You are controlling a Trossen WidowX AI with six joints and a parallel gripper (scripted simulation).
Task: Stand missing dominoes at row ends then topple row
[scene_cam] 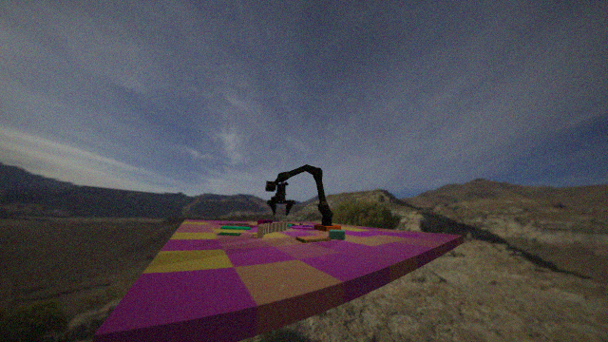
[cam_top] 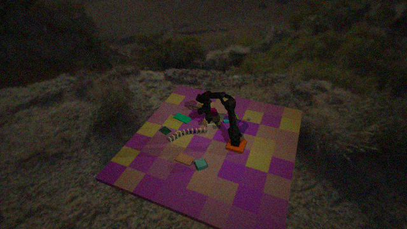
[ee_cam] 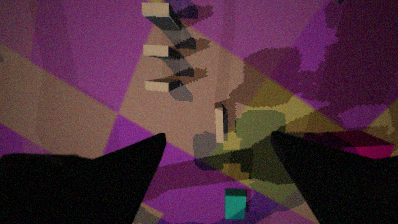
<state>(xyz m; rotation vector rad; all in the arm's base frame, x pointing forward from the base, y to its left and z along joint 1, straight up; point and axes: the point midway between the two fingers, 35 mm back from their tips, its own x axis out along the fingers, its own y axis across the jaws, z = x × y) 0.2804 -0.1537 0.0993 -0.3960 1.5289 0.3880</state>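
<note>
A curved row of cream dominoes (cam_top: 187, 133) (scene_cam: 272, 227) stands on the checkered board (cam_top: 261, 156) (scene_cam: 199, 294). In the wrist view its last three dominoes (ee_cam: 156, 50) run up the left half. One more cream domino (ee_cam: 219, 124) shows as a narrow strip to the right of the row's line, turned differently; I cannot tell whether it stands upright. My gripper (cam_top: 210, 120) (scene_cam: 280, 207) (ee_cam: 217, 137) is open and empty. It hangs well above the board, over this end of the row, touching nothing.
Flat tiles lie around: green (cam_top: 182, 117), dark green (cam_top: 165, 130), orange (cam_top: 184, 159). A teal block (cam_top: 201, 164) (scene_cam: 336, 234) is in front; a small teal block (ee_cam: 235, 204) and a magenta block (ee_cam: 372, 150) lie near the gripper. The arm's orange base (cam_top: 236, 145) is right of the row.
</note>
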